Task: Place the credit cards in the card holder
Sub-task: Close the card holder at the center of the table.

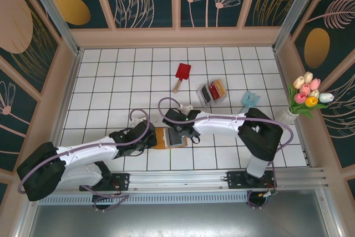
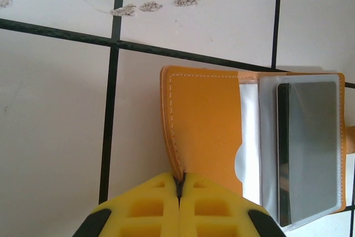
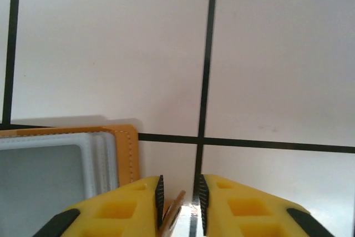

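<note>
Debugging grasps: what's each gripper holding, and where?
Left gripper: wallet, pinched at its flap edge. Right gripper: the wallet's thin tan strap between the jaws; grip unclear.

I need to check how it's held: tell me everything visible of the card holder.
The card holder is a small orange-tan, leather-look bifold with pale stitching along its edge. It lies open on the white tiled table. Clear plastic sleeves are bound inside, and a dark card shows in the top one. The left gripper is shut on the edge of its orange flap; the right gripper, closing on the holder's thin tan strap, is just off another corner.
</note>
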Robot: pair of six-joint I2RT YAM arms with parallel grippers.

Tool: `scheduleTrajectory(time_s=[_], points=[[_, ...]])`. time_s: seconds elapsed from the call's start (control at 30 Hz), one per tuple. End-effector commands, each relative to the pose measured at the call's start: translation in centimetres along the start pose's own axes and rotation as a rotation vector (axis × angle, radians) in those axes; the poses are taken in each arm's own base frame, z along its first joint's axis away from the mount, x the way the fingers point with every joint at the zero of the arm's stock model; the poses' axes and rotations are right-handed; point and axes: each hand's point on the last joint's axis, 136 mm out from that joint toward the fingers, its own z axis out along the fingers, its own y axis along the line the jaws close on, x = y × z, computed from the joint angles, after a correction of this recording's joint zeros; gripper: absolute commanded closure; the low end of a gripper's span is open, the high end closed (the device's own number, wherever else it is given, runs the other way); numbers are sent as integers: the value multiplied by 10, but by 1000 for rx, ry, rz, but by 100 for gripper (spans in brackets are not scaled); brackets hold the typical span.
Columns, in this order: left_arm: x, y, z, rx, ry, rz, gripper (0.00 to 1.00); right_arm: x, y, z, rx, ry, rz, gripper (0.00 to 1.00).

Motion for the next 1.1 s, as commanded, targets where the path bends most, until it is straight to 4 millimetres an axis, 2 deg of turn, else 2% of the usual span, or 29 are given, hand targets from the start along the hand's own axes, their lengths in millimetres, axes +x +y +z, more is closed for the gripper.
scheduleTrajectory(time_s=[0.0,0.07,0.17,0.5,0.6,0.67,0.73,0.8,0.93,1.03,1.07], points=[[-5,2,-4,-23,-14,10,100,-1,-18,-12,45,-14,21,77],[-7,0,-4,-20,-15,16,100,1,-17,-14,26,-7,28,78],[-9,-5,-6,-14,-18,27,100,4,-12,-15,-21,5,40,87],[-10,-12,-6,-6,-9,38,100,16,-7,-9,-115,59,109,81],[-11,-12,-6,-5,-10,35,100,18,-7,-8,-129,64,122,83],[-12,-14,-7,0,-14,34,100,16,-8,-10,-134,55,130,90],[-14,-17,-8,5,-15,42,100,13,-9,-13,-147,42,140,92],[-18,-27,-11,29,-16,70,98,10,-10,-15,-173,34,153,94],[-21,-78,-20,205,19,125,91,3,-1,-24,-318,10,203,94],[-21,-110,-23,313,63,143,78,-1,3,-29,-433,7,253,93],[-19,-120,-22,346,85,149,76,-2,3,-30,-456,6,270,93]])
